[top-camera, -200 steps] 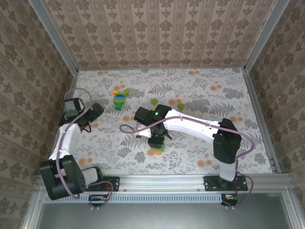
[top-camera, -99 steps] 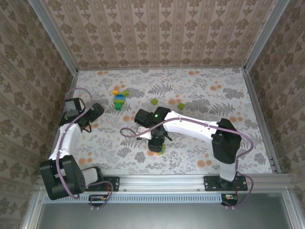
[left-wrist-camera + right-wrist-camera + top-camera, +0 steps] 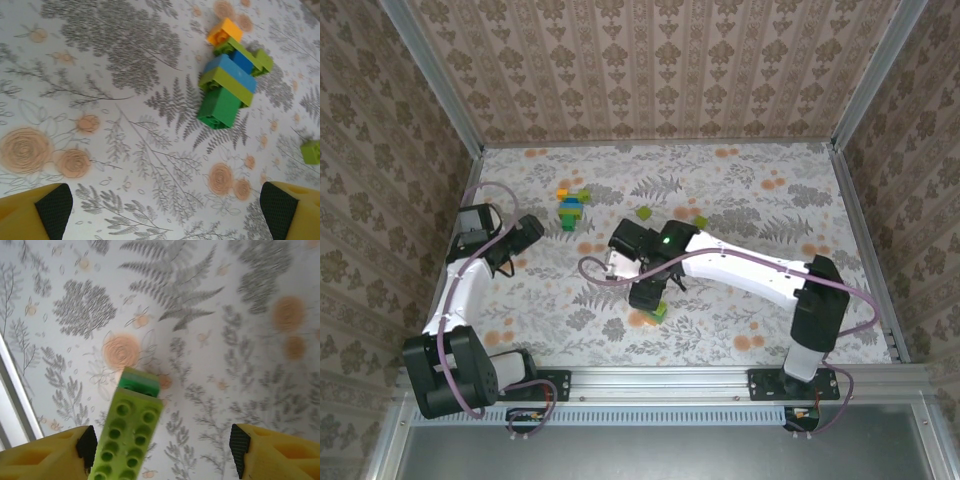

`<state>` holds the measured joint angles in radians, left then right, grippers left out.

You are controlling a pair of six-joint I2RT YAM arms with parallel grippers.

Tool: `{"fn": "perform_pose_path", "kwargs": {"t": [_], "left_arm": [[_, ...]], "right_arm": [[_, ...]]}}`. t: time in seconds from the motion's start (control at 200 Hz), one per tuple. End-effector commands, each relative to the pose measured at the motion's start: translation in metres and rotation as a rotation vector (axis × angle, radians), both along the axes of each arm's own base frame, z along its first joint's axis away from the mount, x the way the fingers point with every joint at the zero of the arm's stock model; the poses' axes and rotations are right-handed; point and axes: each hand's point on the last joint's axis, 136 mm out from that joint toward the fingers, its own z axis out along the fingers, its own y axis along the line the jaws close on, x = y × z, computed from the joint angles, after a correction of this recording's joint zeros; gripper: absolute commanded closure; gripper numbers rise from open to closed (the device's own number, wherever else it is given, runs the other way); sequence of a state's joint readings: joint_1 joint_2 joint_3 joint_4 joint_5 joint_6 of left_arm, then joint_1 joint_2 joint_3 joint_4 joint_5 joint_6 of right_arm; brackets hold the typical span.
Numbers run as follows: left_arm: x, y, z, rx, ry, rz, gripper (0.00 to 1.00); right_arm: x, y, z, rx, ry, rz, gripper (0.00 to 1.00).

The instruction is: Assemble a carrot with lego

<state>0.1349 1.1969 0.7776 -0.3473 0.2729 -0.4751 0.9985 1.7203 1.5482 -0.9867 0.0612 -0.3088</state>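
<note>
A lego stack (image 3: 131, 440), lime-green bricks with a dark green one between, stands on the cloth between my right gripper's (image 3: 163, 447) wide-apart jaws. It is close to the left finger (image 3: 70, 450) and far from the right one. From above, the right gripper (image 3: 648, 297) hovers over this stack (image 3: 659, 311). An orange print flower lies just beyond it. A finished carrot with orange bricks is out of view. My left gripper (image 3: 165, 205) is open over bare cloth, at the table's left (image 3: 525, 235).
A yellow, green and blue build (image 3: 571, 208) lies at the back left, ahead of the left gripper (image 3: 231, 85). Two loose lime-green bricks (image 3: 645, 213) (image 3: 700, 222) lie behind the right arm. Patterned walls enclose the table.
The right gripper's jaws have spread apart and let go of the lego stack, which stays on the cloth. The right arm's elbow has swung right. The left arm has begun to move, its gripper slightly to the right.
</note>
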Motion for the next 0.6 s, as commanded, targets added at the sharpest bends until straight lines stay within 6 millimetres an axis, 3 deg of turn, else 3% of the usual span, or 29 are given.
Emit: {"fn": "perform_pose_path", "kwargs": {"t": [0.0, 0.07, 0.145, 0.24, 0.315, 0.405, 0.52, 0.595], "left_arm": [[0.01, -0.028, 0.027, -0.035, -0.107, -0.14, 0.0], [0.009, -0.048, 0.038, -0.076, -0.175, -0.227, 0.0], [0.005, -0.068, 0.054, -0.132, -0.278, -0.306, 0.0], [-0.002, -0.09, 0.077, -0.195, -0.421, -0.387, 0.0], [-0.012, -0.109, 0.087, -0.216, -0.53, -0.459, 0.0], [-0.033, -0.135, 0.091, -0.147, -0.758, -0.575, 0.0], [-0.052, -0.161, 0.068, -0.018, -0.841, -0.681, 0.0], [-0.067, -0.184, 0.067, -0.021, -0.932, -0.79, 0.0]], "right_arm": [[0.031, -0.012, 0.045, 0.114, -0.159, -0.15, 0.26], [0.053, -0.029, 0.063, 0.167, -0.213, -0.283, 0.25], [0.083, -0.061, 0.074, 0.197, -0.249, -0.482, 0.24], [0.117, -0.109, 0.068, 0.218, -0.22, -0.74, 0.23], [0.136, -0.133, 0.059, 0.234, -0.194, -0.866, 0.24], [0.156, -0.142, 0.046, 0.219, -0.217, -0.889, 0.24], [0.171, -0.148, 0.029, 0.182, -0.221, -0.894, 0.24], [0.175, -0.151, 0.015, 0.152, -0.202, -0.897, 0.24]]}}
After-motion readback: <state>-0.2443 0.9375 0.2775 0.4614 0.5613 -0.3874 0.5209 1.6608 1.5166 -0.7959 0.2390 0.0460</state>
